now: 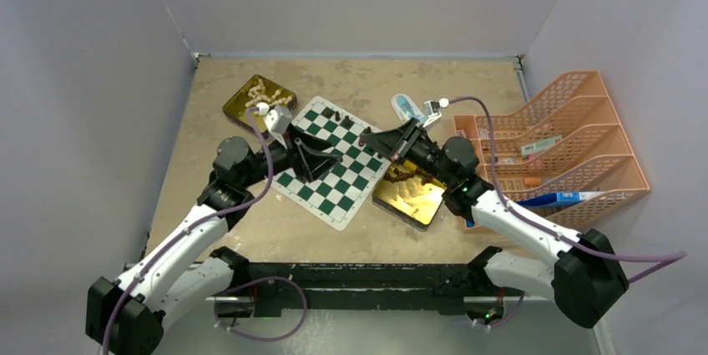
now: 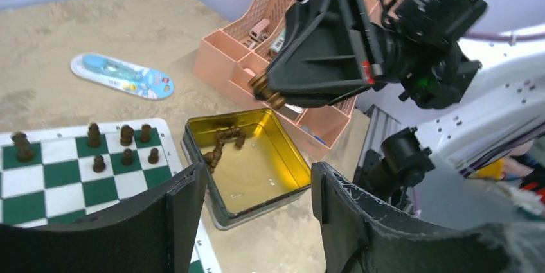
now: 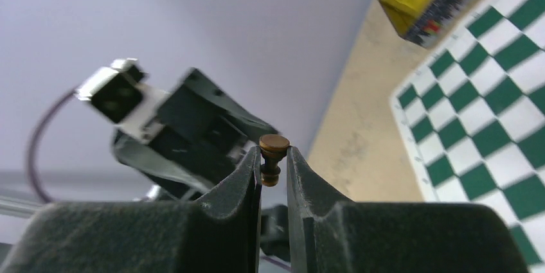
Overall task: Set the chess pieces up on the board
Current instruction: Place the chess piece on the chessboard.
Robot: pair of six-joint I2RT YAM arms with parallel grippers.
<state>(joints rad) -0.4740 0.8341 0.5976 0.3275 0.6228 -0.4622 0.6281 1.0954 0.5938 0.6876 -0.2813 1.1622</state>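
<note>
The green-and-white board (image 1: 354, 178) lies at the table's middle. Several dark brown chess pieces (image 2: 122, 135) stand along its far edge (image 1: 337, 112). My right gripper (image 3: 274, 157) is shut on one brown chess piece (image 3: 274, 143), held in the air above the board's right edge (image 1: 373, 139); the left wrist view shows that piece (image 2: 262, 88) at the fingertips. My left gripper (image 2: 257, 205) hangs open over the board (image 1: 321, 159), with nothing between its fingers. More brown pieces (image 2: 220, 144) lie in a gold tin (image 2: 283, 186).
A second gold tin (image 1: 238, 109) holding cream-white pieces (image 1: 265, 90) sits at the board's far left corner. An orange desk tray (image 1: 576, 100) stands on the right. A packaged toothbrush (image 1: 407, 107) lies beyond the board.
</note>
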